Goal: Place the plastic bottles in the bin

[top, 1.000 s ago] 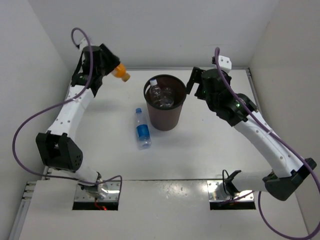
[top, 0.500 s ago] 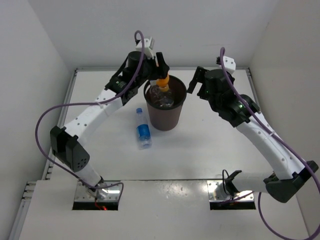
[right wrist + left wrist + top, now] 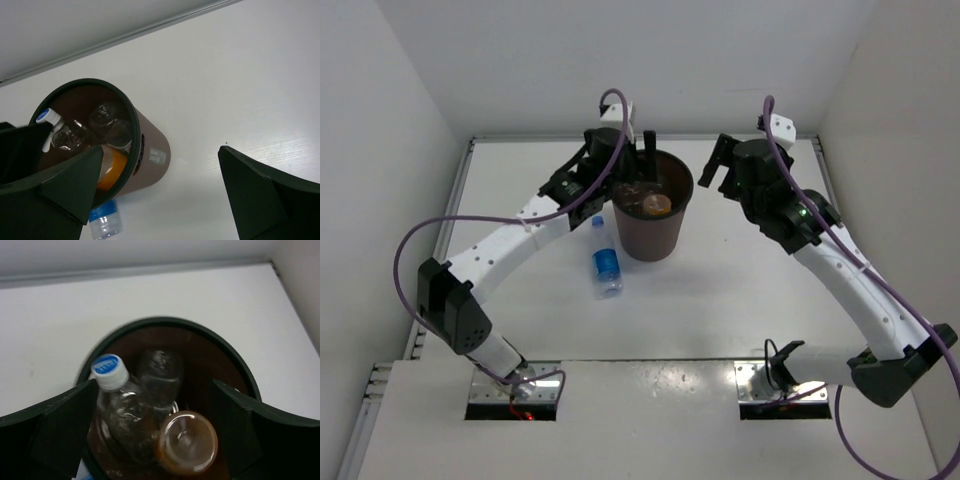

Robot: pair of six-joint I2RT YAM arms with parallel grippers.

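The dark brown bin point(image 3: 684, 186) stands at the table's middle back. Inside it the stubby orange bottle point(image 3: 656, 205) lies free on two clear bottles, one with a blue-topped cap point(image 3: 106, 367), the other plain point(image 3: 160, 371). My left gripper point(image 3: 636, 158) hangs open right above the bin's mouth, with the orange bottle point(image 3: 187, 442) loose below its fingers. A clear blue-labelled bottle point(image 3: 606, 262) lies on the table just left of the bin. My right gripper point(image 3: 720, 166) stands open and empty, above the table to the right of the bin point(image 3: 152, 150).
White walls close in the table at the back and on both sides. The left arm reaches across from the left toward the bin. The blue-labelled bottle point(image 3: 104, 220) lies close to the bin's foot.
My left gripper swung from the back left to above the bin with the orange bottle, then opened. The bottle dropped into the bin. The right arm barely moved.
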